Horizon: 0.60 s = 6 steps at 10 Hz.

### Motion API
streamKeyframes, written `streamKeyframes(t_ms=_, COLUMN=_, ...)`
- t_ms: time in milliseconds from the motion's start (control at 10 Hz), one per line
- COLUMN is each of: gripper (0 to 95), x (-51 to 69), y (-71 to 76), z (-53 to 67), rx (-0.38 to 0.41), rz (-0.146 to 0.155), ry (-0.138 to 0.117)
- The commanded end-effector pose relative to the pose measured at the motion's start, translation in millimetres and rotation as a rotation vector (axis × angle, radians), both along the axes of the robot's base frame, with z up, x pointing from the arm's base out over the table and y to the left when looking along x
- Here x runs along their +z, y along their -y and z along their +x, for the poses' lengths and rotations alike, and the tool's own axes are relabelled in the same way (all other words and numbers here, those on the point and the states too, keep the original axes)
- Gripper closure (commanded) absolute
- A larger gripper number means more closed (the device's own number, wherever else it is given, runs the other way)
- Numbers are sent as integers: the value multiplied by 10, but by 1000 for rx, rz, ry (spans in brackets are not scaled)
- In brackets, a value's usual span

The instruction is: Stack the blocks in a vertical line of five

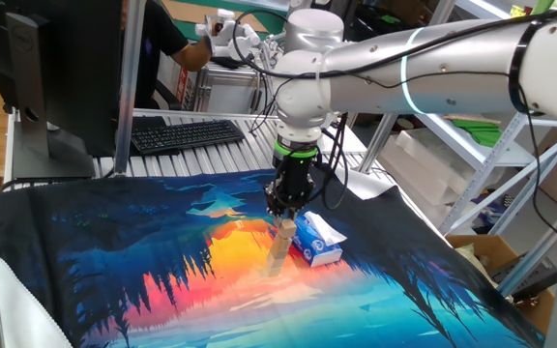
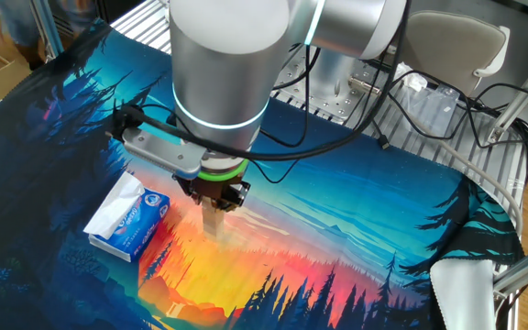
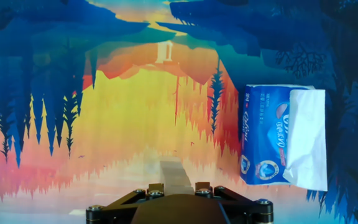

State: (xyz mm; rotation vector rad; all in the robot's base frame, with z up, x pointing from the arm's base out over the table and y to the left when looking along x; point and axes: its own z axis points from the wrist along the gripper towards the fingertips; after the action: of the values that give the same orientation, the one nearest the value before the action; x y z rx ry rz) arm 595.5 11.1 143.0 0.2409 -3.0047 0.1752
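Note:
The light-tan wooden blocks [image 1: 278, 251] stand stacked in one narrow column on the colourful cloth, leaning slightly in one fixed view. My gripper [image 1: 285, 215] comes straight down onto the column's top. In the hand view the column [image 3: 174, 169] runs up between my two fingers [image 3: 156, 188], and the jaws stand narrow against the top block's sides. From the other fixed view the stack [image 2: 214, 223] shows just below the gripper [image 2: 214, 206], only its top hidden by it. How many blocks are in the column I cannot tell.
A blue-and-white tissue box [image 1: 317, 244] lies on the cloth close beside the stack, to its right in the hand view [image 3: 266, 134]. A keyboard [image 1: 184, 133] and monitor [image 1: 56, 68] stand behind the cloth. A cardboard box [image 1: 491, 253] sits off the right edge.

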Motion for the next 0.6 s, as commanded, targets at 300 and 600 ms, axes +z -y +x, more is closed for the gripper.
streamKeyframes(t_ms=300, gripper=950, x=-2, y=-4, z=-31, rx=0, rz=2, ry=20)
streamKeyframes(t_ms=600, gripper=950, x=5, y=0, z=-43, rx=4, rz=8, ry=50)
